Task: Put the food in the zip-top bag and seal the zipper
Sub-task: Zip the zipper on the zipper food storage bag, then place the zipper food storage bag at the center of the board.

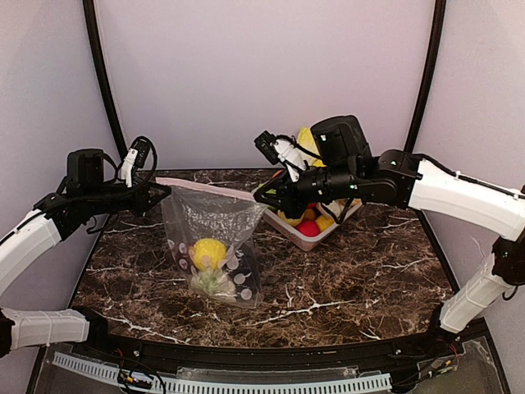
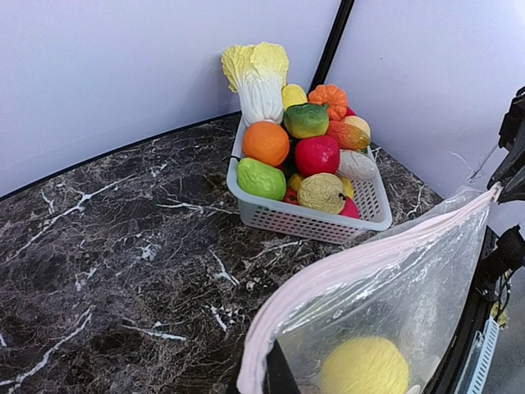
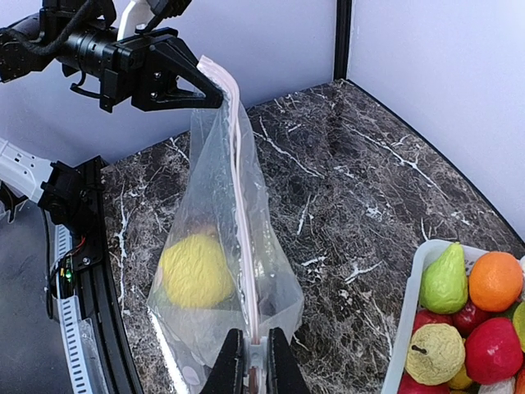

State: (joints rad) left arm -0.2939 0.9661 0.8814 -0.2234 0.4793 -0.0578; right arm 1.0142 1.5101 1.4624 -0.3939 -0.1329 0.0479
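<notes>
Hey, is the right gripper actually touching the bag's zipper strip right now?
Touching. In the right wrist view, the right gripper has both fingers closed on the pink zipper, with no gap visible.

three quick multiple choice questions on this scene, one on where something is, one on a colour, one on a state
1. Where does the white basket of toy produce sit?
A) on the far side of the table, right of the zip-top bag
B) at the near left corner
C) directly under the bag

2. What colour is the zipper strip?
A) blue
B) pale pink
C) green

3. The right tool is:
A) wide open above the basket
B) shut on the basket rim
C) shut on the zipper strip

Answers:
1 A: the top view shows the basket beyond the right arm, to the right of the hanging bag.
2 B: the strip looks pale pink in both wrist views.
3 C: the right wrist view shows its fingers pinched on the strip's end.
</notes>
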